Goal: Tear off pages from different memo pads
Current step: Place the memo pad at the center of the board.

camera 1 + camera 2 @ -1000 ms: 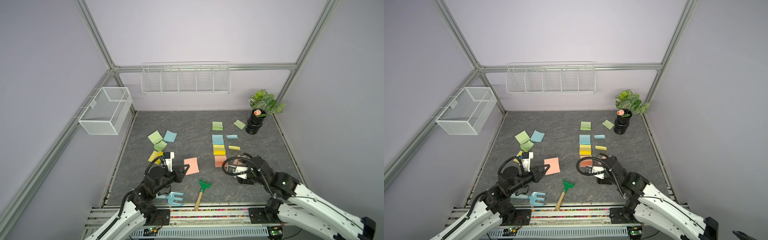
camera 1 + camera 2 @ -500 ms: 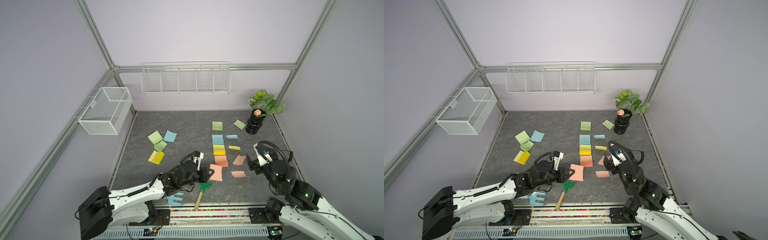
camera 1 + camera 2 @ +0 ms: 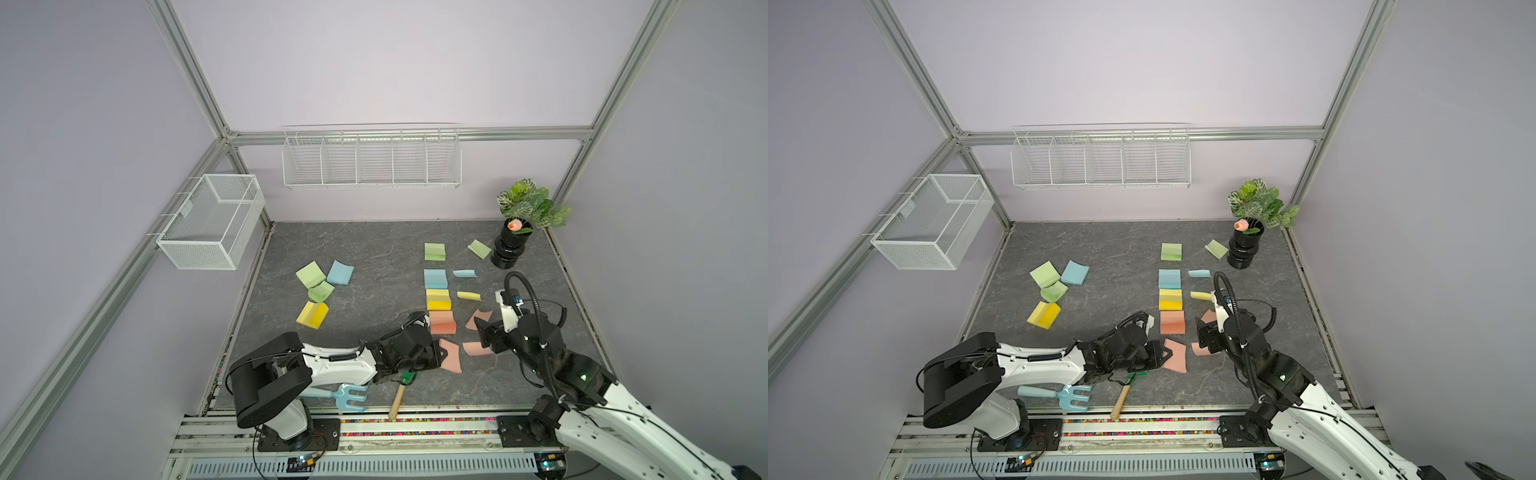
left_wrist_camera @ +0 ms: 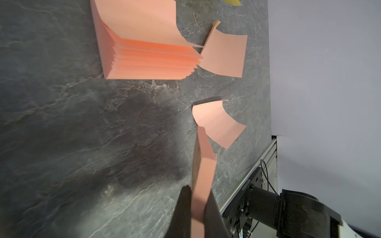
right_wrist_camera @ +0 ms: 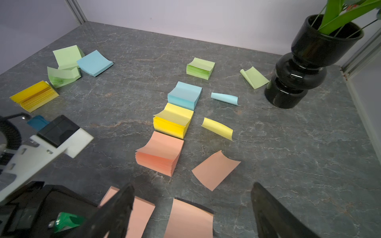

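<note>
My left gripper [image 3: 437, 356] [image 4: 198, 197] is shut on a salmon memo pad, low over the table in front of another salmon memo pad [image 3: 442, 322] [image 4: 144, 45]. Behind that pad, green [image 3: 434, 252], blue [image 3: 435, 279] and yellow [image 3: 438, 299] memo pads stand in a column. Several more pads [image 3: 320, 291] lie at the left. Loose pages lie right of the column: green [image 3: 479, 249], blue [image 3: 464, 273], yellow [image 3: 468, 295] and two salmon [image 3: 478, 319] [image 3: 476, 348]. My right gripper [image 3: 484, 338] [image 5: 191, 193] hangs open over the nearer salmon page [image 5: 189, 220], holding nothing.
A black vase with a plant [image 3: 512, 247] stands at the back right. A light blue garden fork [image 3: 347, 397] and a small green rake with a wooden handle [image 3: 401, 390] lie by the front edge. Wire baskets [image 3: 212, 220] [image 3: 370, 158] hang on the left and back walls.
My left gripper has carried the salmon memo pad rightward from the left-centre to beside the loose salmon pages. My right gripper has turned and hangs over a loose page.
</note>
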